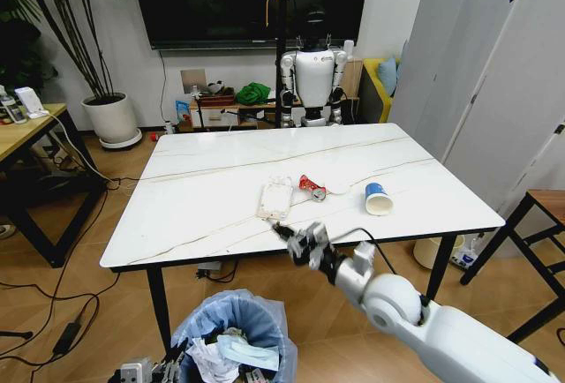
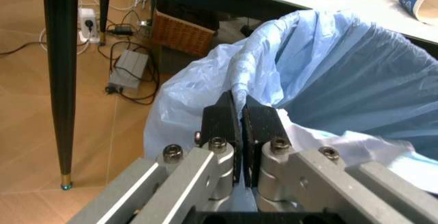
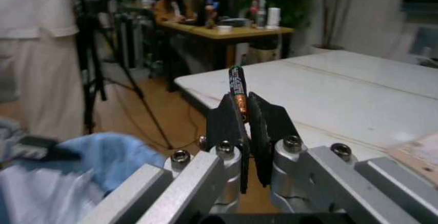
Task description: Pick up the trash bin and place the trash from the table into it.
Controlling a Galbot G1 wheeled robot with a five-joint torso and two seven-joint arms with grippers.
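The right gripper (image 3: 245, 112) has its fingers pinched on a small battery (image 3: 237, 92) that stands up between the pads, held just off the near edge of the table (image 1: 221, 180). The left gripper (image 2: 241, 115) is clamped on the rim of the trash bin (image 1: 234, 321), below that edge. On the table lie 4 pieces: a clear pack (image 1: 274, 199), a crushed red can (image 1: 312, 187), a blue-and-white cup (image 1: 379, 199) and another battery.

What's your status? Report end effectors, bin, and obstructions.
Left end effector shut on bin rim, below table edge. Right end effector shut on battery, at table's near edge. Can, cup, pack, another battery on table. Path unobstructed.
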